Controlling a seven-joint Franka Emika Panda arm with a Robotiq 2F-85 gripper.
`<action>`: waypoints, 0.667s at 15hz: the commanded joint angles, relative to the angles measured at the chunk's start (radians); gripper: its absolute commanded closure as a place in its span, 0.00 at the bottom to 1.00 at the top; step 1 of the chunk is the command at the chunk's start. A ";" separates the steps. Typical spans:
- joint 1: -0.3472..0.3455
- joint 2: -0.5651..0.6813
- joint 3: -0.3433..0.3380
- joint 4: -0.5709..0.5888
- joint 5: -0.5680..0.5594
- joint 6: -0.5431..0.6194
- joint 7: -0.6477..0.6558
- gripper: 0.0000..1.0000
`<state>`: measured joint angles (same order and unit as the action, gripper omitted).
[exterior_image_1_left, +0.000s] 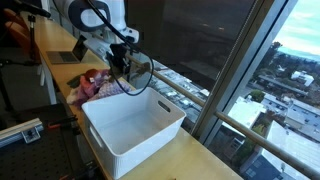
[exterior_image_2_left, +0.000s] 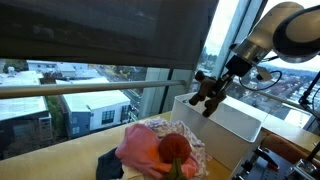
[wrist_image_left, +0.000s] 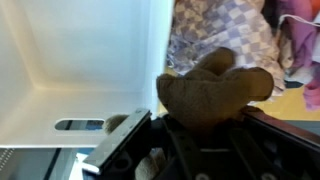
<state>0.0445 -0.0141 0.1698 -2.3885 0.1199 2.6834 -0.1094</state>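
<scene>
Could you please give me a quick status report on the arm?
Pincer shut on brown plush toy. Toy aloft by rim of white bin. Cloth pile close alongside.

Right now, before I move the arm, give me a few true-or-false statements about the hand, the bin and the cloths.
1. The hand grips a brown plush toy. True.
2. The white bin is full of cloths. False: its inside looks empty in an exterior view.
3. A pile of cloths lies beside the bin, outside it. True.
4. The hand rests on the tabletop. False: it hangs in the air near the bin's rim.
</scene>
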 joint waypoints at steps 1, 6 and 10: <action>0.099 -0.010 0.045 0.038 -0.109 -0.036 0.143 0.97; 0.206 0.143 0.102 0.128 -0.222 -0.034 0.284 0.97; 0.256 0.303 0.085 0.252 -0.228 -0.049 0.289 0.97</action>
<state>0.2774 0.1679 0.2724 -2.2577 -0.0815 2.6656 0.1652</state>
